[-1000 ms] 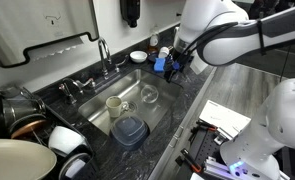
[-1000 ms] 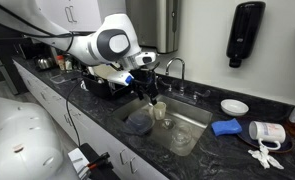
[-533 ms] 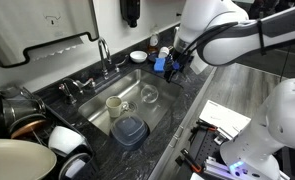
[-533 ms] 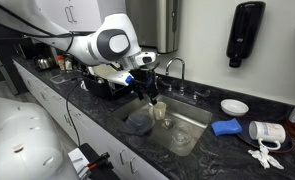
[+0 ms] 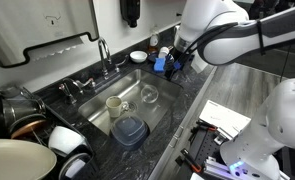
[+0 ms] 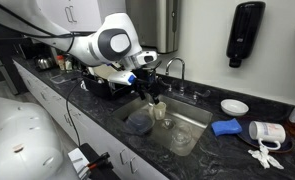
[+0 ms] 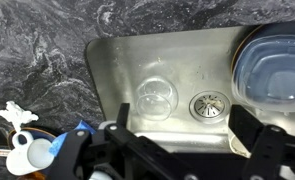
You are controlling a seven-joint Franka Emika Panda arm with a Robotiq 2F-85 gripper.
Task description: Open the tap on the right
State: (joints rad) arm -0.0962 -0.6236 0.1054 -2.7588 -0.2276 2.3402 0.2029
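Steel sink (image 7: 117, 60) beneath the gripper (image 6: 150, 94), lidded plastic container (image 7: 275, 70) below one finger, gooseneck tap (image 6: 175, 68) beyond the gripper, well apart, clear glass bowl (image 7: 157, 98) under the wide-spread, apparently empty jaws.

Wrist view: plastic container (image 7: 277, 65) cropped by right edge, lower corner behind a jaw. Gripper (image 7: 182, 118) body runs off the bottom edge; white mug (image 7: 29, 155), lower left, clear of it. Both exterior views: tap (image 5: 103, 50) levers too small to read.
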